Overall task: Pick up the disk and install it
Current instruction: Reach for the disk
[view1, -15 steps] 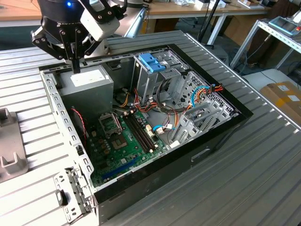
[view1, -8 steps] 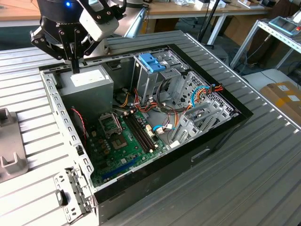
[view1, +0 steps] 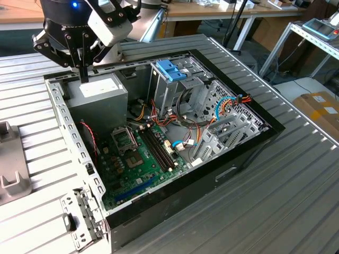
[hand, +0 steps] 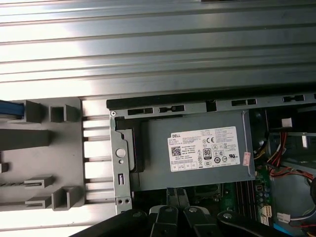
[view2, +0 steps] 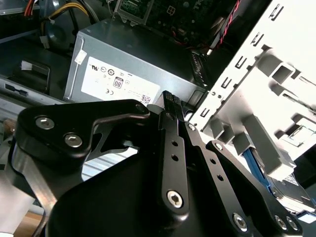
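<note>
The disk (view2: 292,190) shows as a grey metal corner with a light blue carrier edge, lying in a light grey plastic holder (view2: 276,84) beside the open computer case. A strip of its blue carrier (hand: 10,109) reaches the edge of the first wrist view. My gripper (view1: 85,77) hangs over the case's back corner, just above the grey power supply (view1: 98,91). Its black fingers (view2: 170,106) stand together with nothing between them. The gripper is apart from the disk.
The open case (view1: 249,145) lies on a ribbed metal table (view1: 296,201), with motherboard (view1: 139,159), cables and a metal drive cage (view1: 175,90) topped by a blue latch (view1: 170,70). The grey holder (view1: 9,159) sits at the exterior view's left. A cardboard box (view1: 320,108) stands beyond the table.
</note>
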